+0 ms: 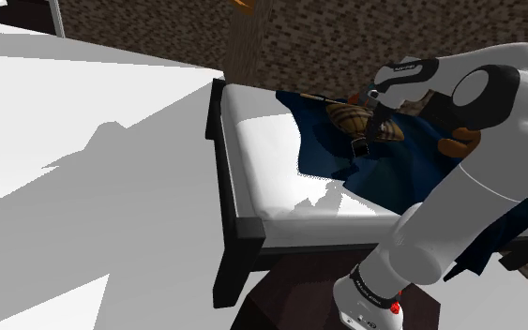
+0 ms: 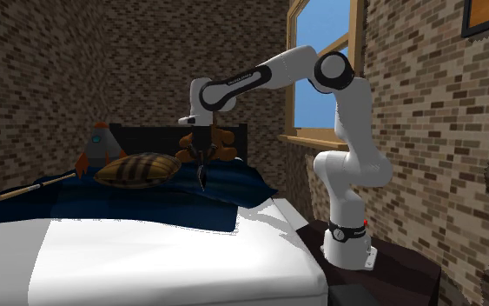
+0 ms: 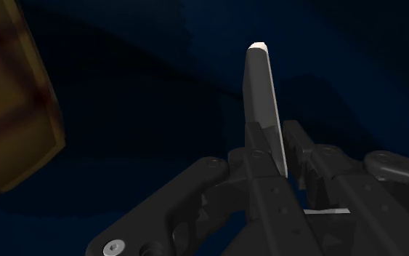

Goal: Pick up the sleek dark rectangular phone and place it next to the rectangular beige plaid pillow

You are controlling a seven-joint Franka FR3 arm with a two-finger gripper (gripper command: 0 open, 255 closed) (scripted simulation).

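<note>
The thin dark phone (image 3: 262,102) stands edge-on between my fingers, and the gripper (image 3: 272,143) is shut on it. From the second exterior view the gripper (image 2: 201,167) points straight down with the phone (image 2: 203,181) hanging just above the dark blue blanket (image 2: 147,204). The beige plaid pillow (image 2: 138,169) lies on that blanket, close to the gripper on the second exterior view's left. In the wrist view the pillow (image 3: 10,94) shows beside the phone, apart from it. In the shoulder view the gripper (image 1: 362,145) hangs just in front of the pillow (image 1: 351,119).
The bed's white sheet (image 2: 164,256) spreads in front of the blanket. A toy rocket (image 2: 102,143), a brown teddy bear (image 2: 222,143) and a long stick (image 2: 38,186) rest near the dark headboard (image 2: 151,135). Brick walls and a window (image 2: 320,69) stand behind the arm.
</note>
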